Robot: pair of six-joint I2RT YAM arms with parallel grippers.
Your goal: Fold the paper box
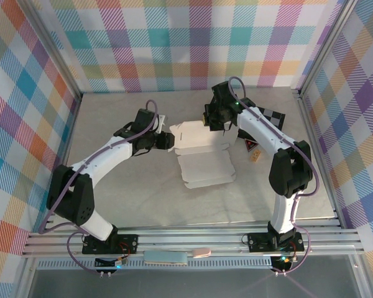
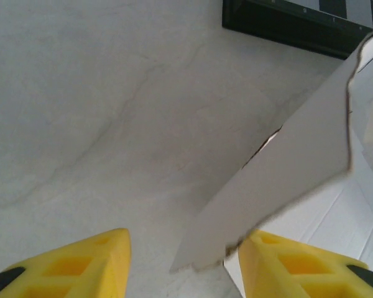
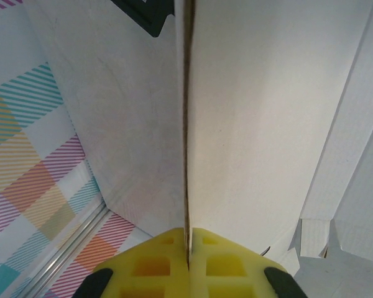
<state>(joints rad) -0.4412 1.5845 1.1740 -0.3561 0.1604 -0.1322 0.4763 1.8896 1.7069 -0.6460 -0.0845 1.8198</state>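
Sitting in the middle of the table (image 1: 124, 198), the white paper box (image 1: 202, 158) has some sides standing up. The right gripper (image 3: 188, 234) pinches one standing side tight between its yellow fingers (image 3: 155, 264). The left gripper (image 2: 185, 239) has its jaws apart, with a box flap poking in between them.
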